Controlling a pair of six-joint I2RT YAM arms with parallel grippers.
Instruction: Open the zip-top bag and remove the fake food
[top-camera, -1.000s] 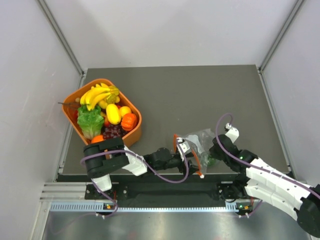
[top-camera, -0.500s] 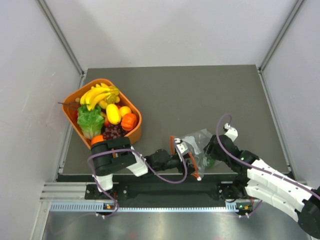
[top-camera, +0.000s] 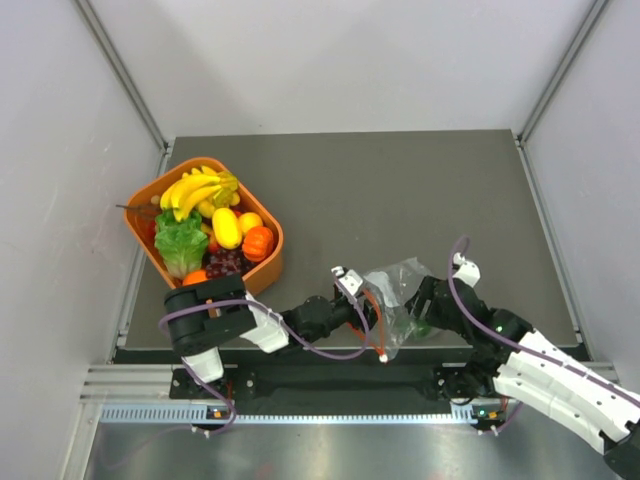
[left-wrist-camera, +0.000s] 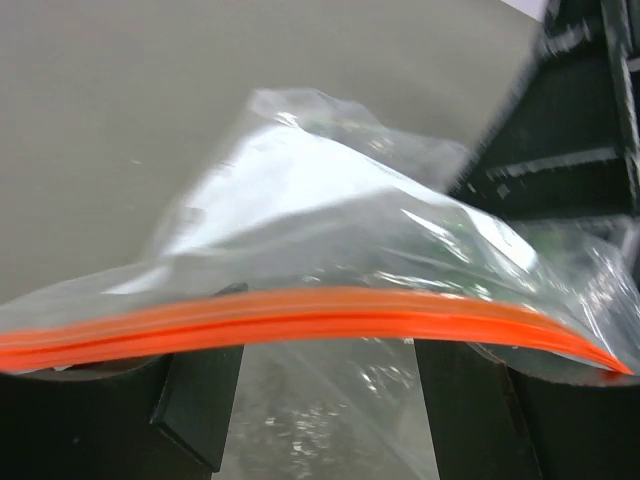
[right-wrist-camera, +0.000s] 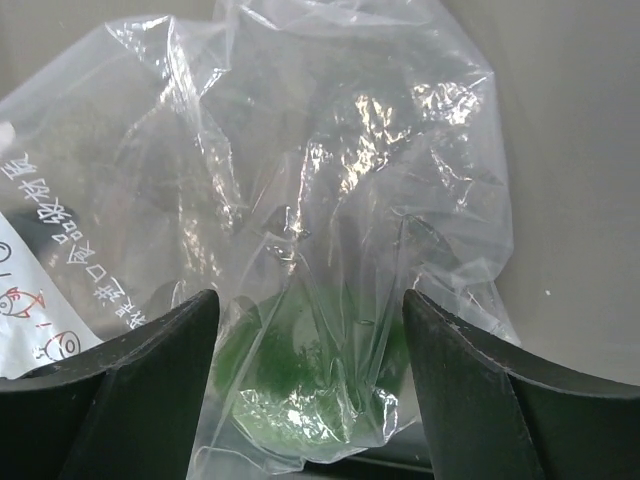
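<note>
The zip-top bag (top-camera: 393, 288) lies crinkled at the table's near edge between my two grippers. Its orange-red zip strip (left-wrist-camera: 300, 315) runs across the tips of my left gripper (left-wrist-camera: 325, 350), whose jaws stand wide apart with clear plastic between them. In the top view the left gripper (top-camera: 362, 302) is at the bag's left end. A small dark green fruit (right-wrist-camera: 300, 370) of the fake food sits inside the bag's bottom. My right gripper (right-wrist-camera: 310, 310) is open, one finger on either side of that fruit, not pressing it. The fruit shows as a green spot (top-camera: 420, 327) from above.
An orange basket (top-camera: 281, 240) at the left holds bananas (top-camera: 195, 190), lettuce (top-camera: 180, 245), grapes (top-camera: 226, 263) and other toy food. A white printed label (right-wrist-camera: 40, 290) shows through the bag. The grey table (top-camera: 400, 190) ends at walls on three sides.
My right gripper has opened from shut. The left gripper has drawn the zip end left and up, its jaws narrowing a little.
</note>
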